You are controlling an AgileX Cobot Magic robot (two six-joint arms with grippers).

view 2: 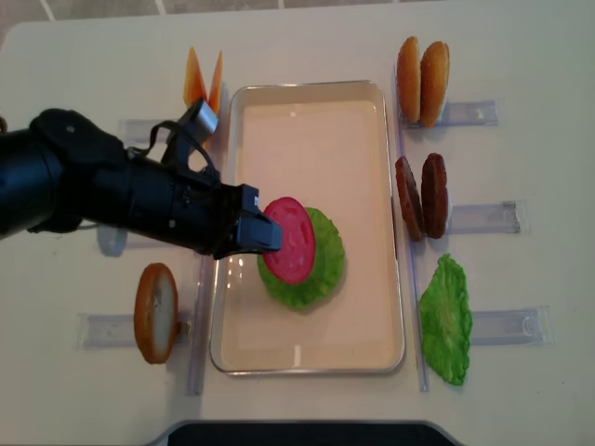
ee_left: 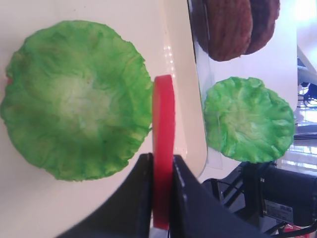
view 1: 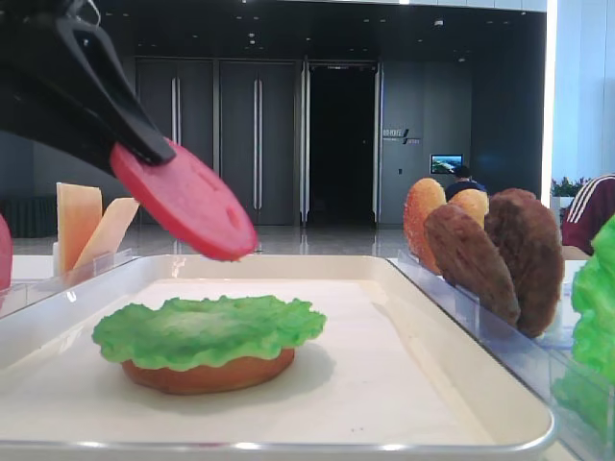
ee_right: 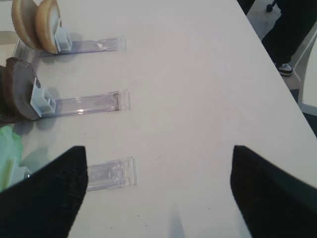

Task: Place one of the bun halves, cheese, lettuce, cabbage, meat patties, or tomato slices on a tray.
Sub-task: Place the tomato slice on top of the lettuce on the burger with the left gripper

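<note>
Left tool [view 2: 265,232] pinches a tomato slice [view 2: 289,239] above the lettuce [view 2: 311,265] – bare tray [view 2: 316,102] beyond; right tool [ee_right: 158,193] gapes wide.

- Low exterior view: level with tray [view 1: 480,423] rim, close, looking along it.
- Realsense: straight overhead, whole table; shares tray [view 2: 307,362].
- Left wrist: close, downward over lettuce [ee_left: 74,99].
- Right wrist: downward over table [ee_right: 198,99].

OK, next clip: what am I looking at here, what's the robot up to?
The left gripper is shut on a flat round red tomato slice, carried tilted above the large white rimmed tray. On the tray lies a ruffled green lettuce leaf over a golden-orange bun half; the slice has not touched it. The right gripper hangs open over bare table. Brown meat patties, more buns and another lettuce leaf wait in clear holders.
</note>
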